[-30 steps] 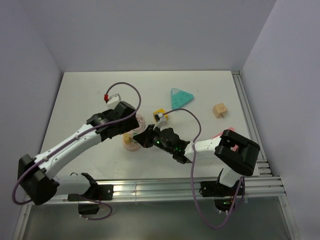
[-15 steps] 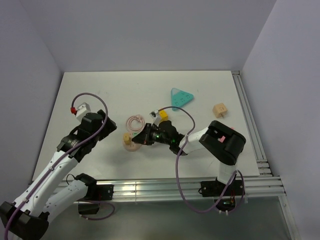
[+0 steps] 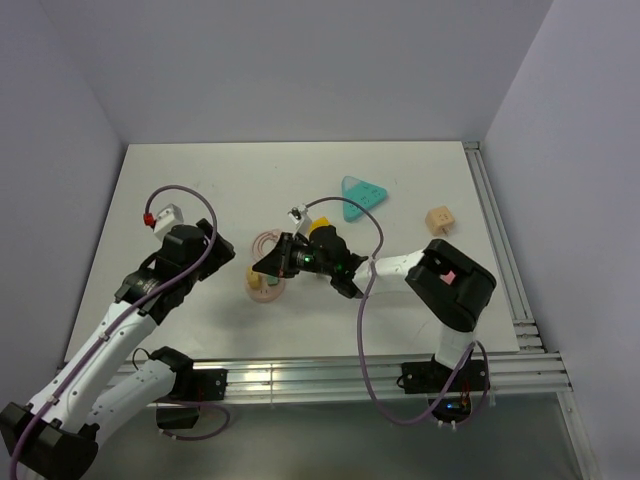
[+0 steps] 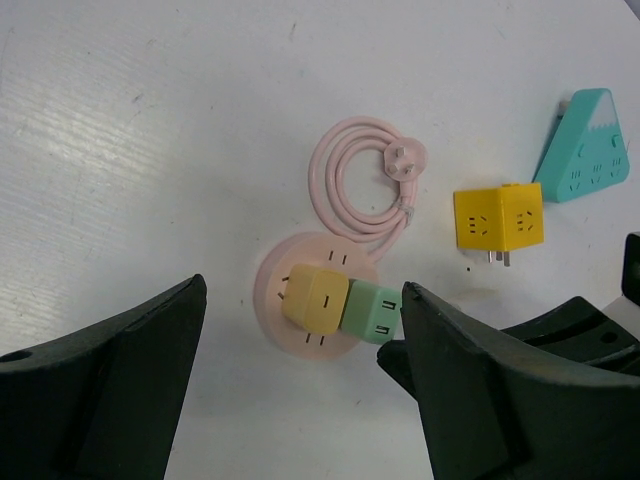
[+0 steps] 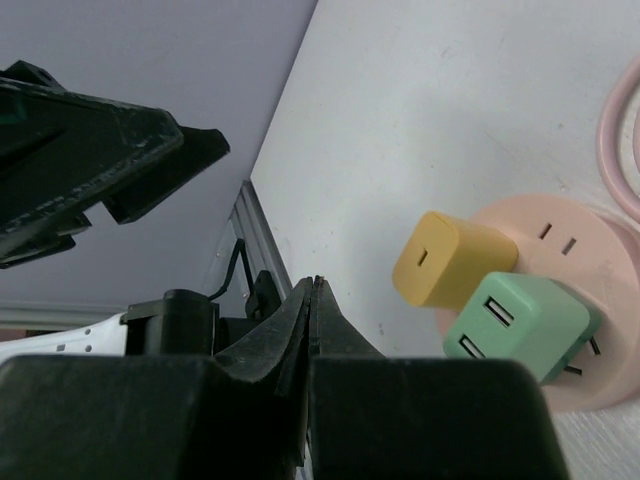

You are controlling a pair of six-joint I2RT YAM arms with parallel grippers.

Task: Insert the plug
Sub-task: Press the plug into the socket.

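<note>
Below me I see a round pink socket base (image 4: 266,300) with a small orange-yellow block (image 4: 312,298) sitting on it — a pink cord (image 4: 345,190) coiled just beside. Farther off — a yellow cube (image 4: 498,217), a teal triangular strip (image 4: 590,160), a tan cube (image 3: 438,220).

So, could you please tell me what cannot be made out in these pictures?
1. Left wrist: the mint-green plug hides its own prongs, so how deep they sit in the pink round socket base cannot be told.
2. Top external: the right pincer partly covers the plug.
3. Right wrist: the socket base runs off the right edge.
</note>
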